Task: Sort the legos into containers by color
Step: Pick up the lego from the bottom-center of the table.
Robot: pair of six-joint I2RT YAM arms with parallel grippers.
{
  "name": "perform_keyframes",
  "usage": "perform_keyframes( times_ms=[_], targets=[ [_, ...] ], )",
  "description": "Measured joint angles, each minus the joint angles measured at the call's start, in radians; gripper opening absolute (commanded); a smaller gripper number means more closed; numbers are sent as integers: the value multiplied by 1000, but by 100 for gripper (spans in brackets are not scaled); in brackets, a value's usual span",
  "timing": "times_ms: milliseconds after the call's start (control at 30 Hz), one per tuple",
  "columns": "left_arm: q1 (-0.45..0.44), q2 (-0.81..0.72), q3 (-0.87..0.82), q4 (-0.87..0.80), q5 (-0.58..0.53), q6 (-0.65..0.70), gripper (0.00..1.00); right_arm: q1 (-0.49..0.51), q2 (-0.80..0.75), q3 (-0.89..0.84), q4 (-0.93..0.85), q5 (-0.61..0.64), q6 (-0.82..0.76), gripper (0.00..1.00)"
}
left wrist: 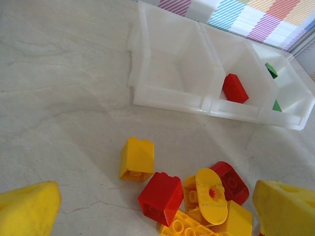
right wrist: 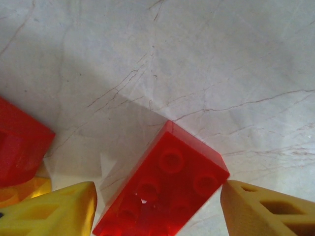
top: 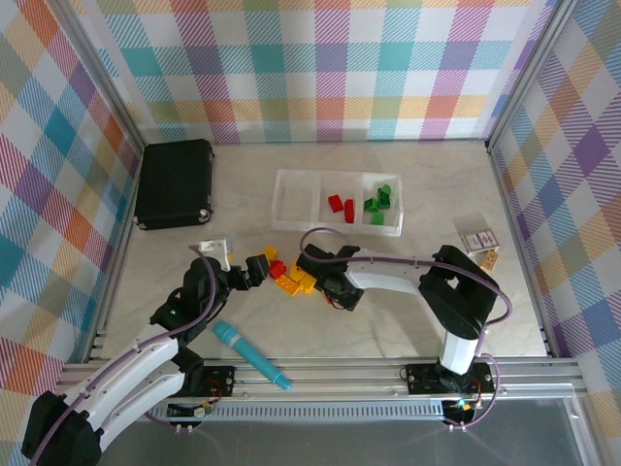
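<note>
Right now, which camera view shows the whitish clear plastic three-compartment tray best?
Top external: the whole tray is seen from above, left compartment bare, red bricks in the middle, green bricks on the right. The left wrist view shows it at a slant, its walls hiding most of the contents.

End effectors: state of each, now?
Left end effector: open, holding nothing.
Right end effector: straddling a red lego; closing, not gripping it yet.

A pale marbled tabletop [top: 388, 320] carries a black rectangular case [top: 175, 183] at far left, a clear whitish three-compartment plastic tray [top: 296, 199] mid-table, a heap of yellow and red plastic bricks [top: 294, 281] nearer, and a teal marker-like cylinder [top: 250, 355] by the front edge.
</note>
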Motion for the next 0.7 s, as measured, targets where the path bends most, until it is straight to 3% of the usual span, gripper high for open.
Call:
perform_keyframes(
  times_ms=[367,433,700],
  targets=[
    [0,0,0,-24,-9,14,100,5,19,4,-7,40,-41,56],
    [0,3,0,-24,-10,14,99,7,21,5,-8,62,-65,43],
    [0,35,0,-29,-9,13,100,5,30,31,-9,126,-163,24]
  ],
)
